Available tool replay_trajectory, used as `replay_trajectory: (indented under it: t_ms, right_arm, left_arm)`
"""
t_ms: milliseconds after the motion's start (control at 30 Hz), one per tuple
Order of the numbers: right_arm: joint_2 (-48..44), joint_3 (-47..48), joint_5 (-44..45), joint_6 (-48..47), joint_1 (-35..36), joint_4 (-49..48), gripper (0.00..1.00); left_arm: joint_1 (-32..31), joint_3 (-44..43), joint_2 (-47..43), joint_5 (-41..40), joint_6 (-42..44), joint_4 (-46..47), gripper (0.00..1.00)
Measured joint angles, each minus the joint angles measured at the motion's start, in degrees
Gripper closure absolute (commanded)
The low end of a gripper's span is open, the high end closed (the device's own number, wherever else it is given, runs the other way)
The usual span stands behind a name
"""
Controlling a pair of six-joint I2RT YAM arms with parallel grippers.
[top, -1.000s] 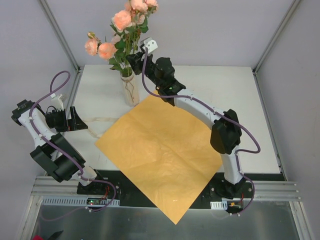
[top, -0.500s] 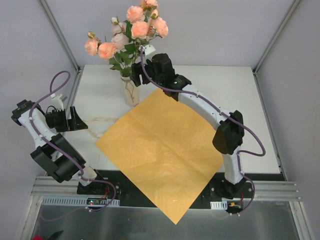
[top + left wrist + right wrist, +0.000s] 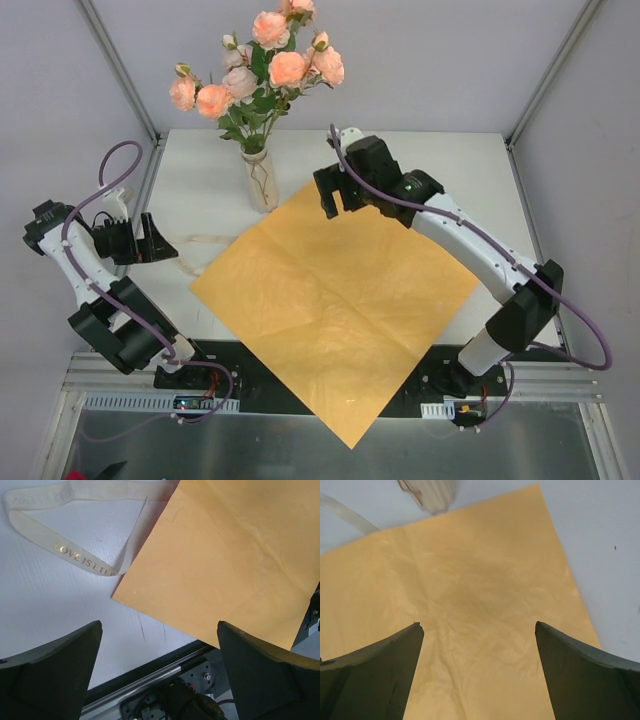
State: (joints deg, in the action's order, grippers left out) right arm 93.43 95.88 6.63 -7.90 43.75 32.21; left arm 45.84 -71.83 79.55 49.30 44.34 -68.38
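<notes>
While right gripper (image 3: 335,197) hangs above far corner of orange paper sheet (image 3: 335,300), its fingers stand spread wide, nothing between them. Sheet lies flat on white table (image 3: 450,170), turned diamond-wise, near corner overhanging front edge. Pale vase (image 3: 259,180) with pink flowers (image 3: 265,65) stands just beside sheet's far corner, left of right gripper. Left gripper (image 3: 150,240) sits at table's left side, jaws released, empty. Cream ribbon (image 3: 75,560) lies loose beneath it, running up to sheet's left edge.
</notes>
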Motion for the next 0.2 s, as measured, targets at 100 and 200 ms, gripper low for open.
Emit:
replay_trajectory:
  t_ms: [100, 200]
  right_arm:
    - [-3.78, -8.2, 2.43, 1.07, -0.02, 1.9, 0.04]
    - [-5.53, -12.96, 4.02, 1.53, 0.0, 3.87, 0.04]
  left_arm:
    - [0.0, 1.01, -0.61, 0.09, -0.17, -0.02, 0.01]
    - [0.0, 1.81, -0.94, 0.2, -0.52, 0.09, 0.01]
